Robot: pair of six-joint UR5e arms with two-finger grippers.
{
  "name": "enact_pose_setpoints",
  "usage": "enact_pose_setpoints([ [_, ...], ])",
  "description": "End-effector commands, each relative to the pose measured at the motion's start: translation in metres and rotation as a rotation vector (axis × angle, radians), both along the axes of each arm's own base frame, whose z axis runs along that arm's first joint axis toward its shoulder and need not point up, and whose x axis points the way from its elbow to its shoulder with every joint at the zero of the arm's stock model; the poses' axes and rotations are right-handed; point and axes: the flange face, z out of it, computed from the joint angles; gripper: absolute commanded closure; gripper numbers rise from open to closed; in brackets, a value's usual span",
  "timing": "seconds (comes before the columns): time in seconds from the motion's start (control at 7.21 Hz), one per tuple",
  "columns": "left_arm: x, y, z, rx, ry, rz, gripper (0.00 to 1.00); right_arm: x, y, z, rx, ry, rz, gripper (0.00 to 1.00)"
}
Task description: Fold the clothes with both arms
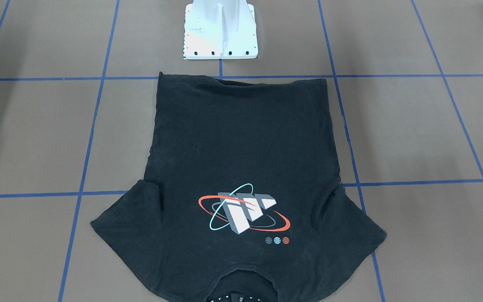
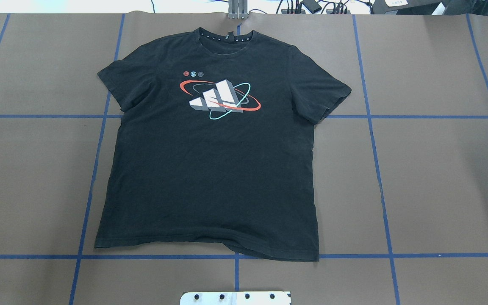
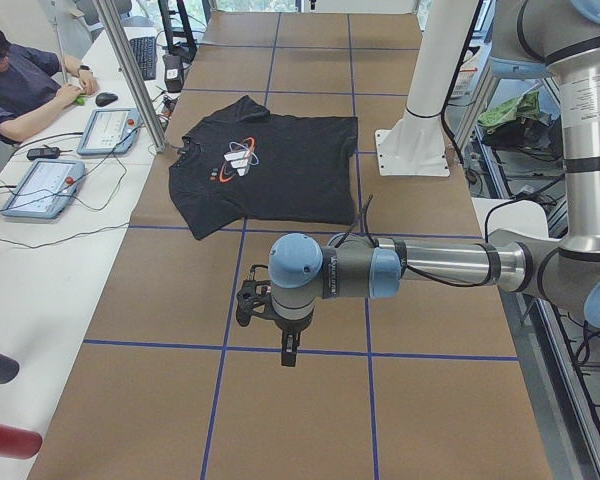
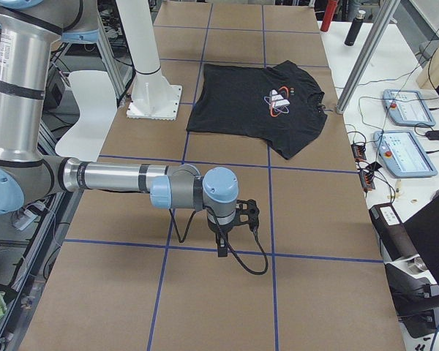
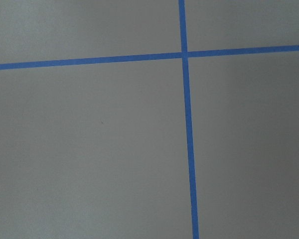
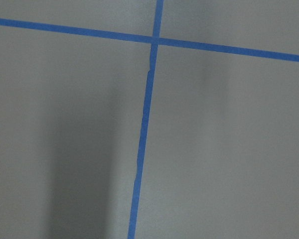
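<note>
Although the left arm (image 3: 440, 265) stretches out low over the bench (image 2: 439, 169), the left fingers (image 3: 289, 355) point straight down above bare brown surface. They hang near a crossing of the blue tape lines (image 2: 28, 256), well apart from the t-shirt (image 2: 210, 169). Only the side view catches them, and from there I cannot tell whether they are released or clenched. The left wrist camera takes in only brown bench and one tape cross.

At the middle of the bench the black t-shirt lies flat, print side up. Its hem is nearest the white pedestal base (image 1: 220, 29) and its collar (image 2: 225, 36) is on the far side from the robot. Seen from overhead, one short sleeve spreads to the left. The chest graphic (image 2: 220, 97) sits below the collar, and the other sleeve spreads to the right, its cuff reaching a tape line. The hem lies just short of a tape line on the left, then ripples and covers that line toward the right.

Past the shirt, the right arm (image 4: 117, 178) also reaches out low. The right fingers (image 4: 221, 248) aim down over a tape line, well apart from the cloth. Again I cannot tell whether they are released or clenched. The right wrist camera shows only bench and a tape cross.
</note>
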Motion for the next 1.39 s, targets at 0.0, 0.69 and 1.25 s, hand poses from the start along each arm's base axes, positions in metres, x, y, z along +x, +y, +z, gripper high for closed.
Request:
enact_pose_setpoints([
  [0.0, 0.000, 0.000, -0.003, 0.005, 0.001, -0.001, 0.00, 0.000, 0.001, -0.001, 0.002, -0.001, 0.000, 0.00],
  [0.69, 0.009, -0.013, -0.075, 0.198, 0.000, 0.056, 0.00, -0.010, -0.004, -0.018, 0.062, -0.105, 0.001, 0.00],
  [1.25, 0.074, -0.056, -0.153, 0.499, 0.174, 0.182, 0.00, -0.083, -0.015, -0.053, 0.057, -0.195, 0.085, 0.00],
])
